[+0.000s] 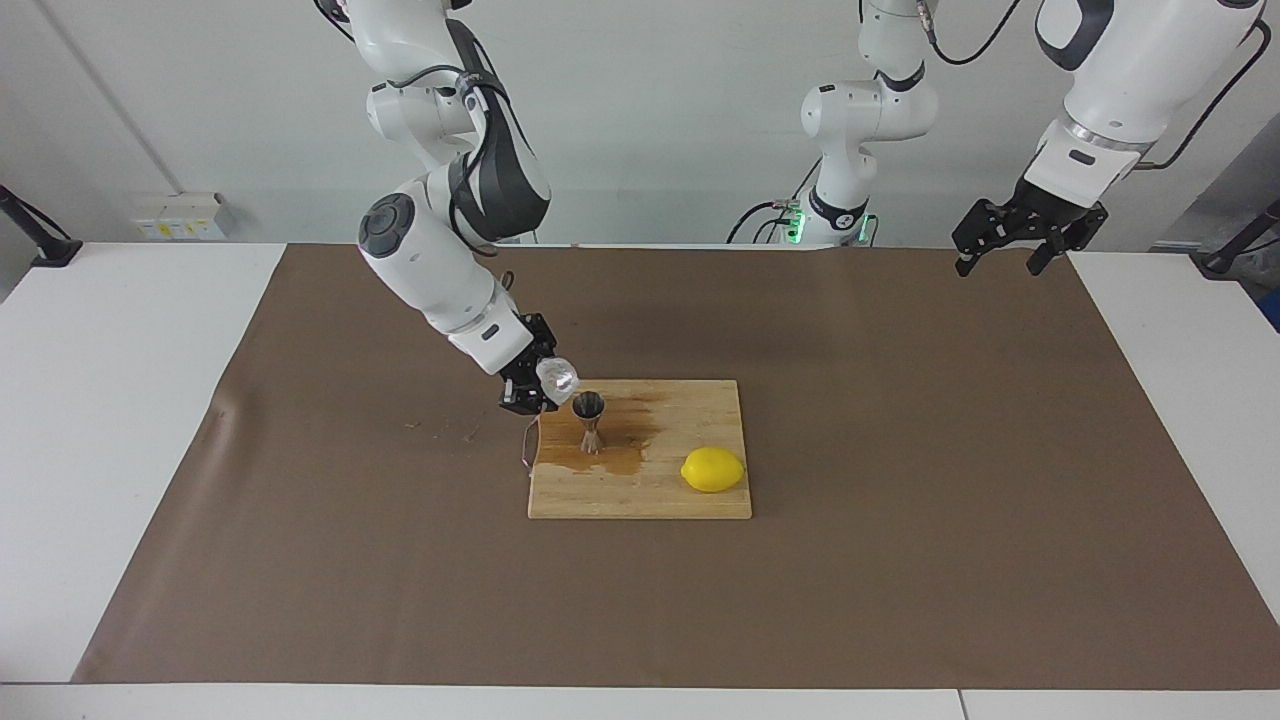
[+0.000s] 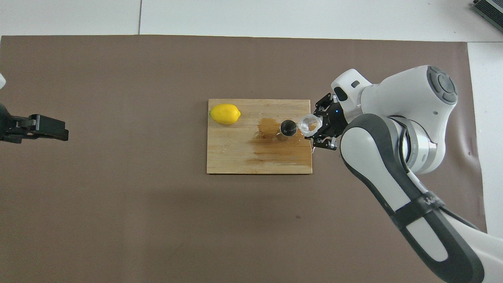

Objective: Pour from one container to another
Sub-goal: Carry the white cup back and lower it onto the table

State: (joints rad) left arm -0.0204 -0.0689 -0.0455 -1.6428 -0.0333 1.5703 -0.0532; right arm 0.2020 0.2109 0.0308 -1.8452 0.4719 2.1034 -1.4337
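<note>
The right end effector (image 1: 535, 385) is clamped on a small clear cup (image 1: 557, 377), holding it tilted in the air over the edge of the wooden cutting board (image 1: 690, 500) at the right arm's end, with the cup's mouth turned toward the steel jigger (image 1: 589, 422). In the overhead view the clear cup (image 2: 309, 124) sits just beside the jigger's dark open top (image 2: 287, 127), near it but not visibly touching. The jigger stands upright on the board, in a dark wet stain (image 1: 615, 440) that spreads over the wood around it. A lemon (image 1: 712, 469) lies on the same board toward the left arm's end, well apart from the jigger. The board rests on a brown mat (image 1: 900, 500) covering the desk (image 1: 100, 400). The left end effector (image 1: 1015, 240) waits in the air over the mat's edge at its own arm's end, its fingers spread wide and holding nothing.
</note>
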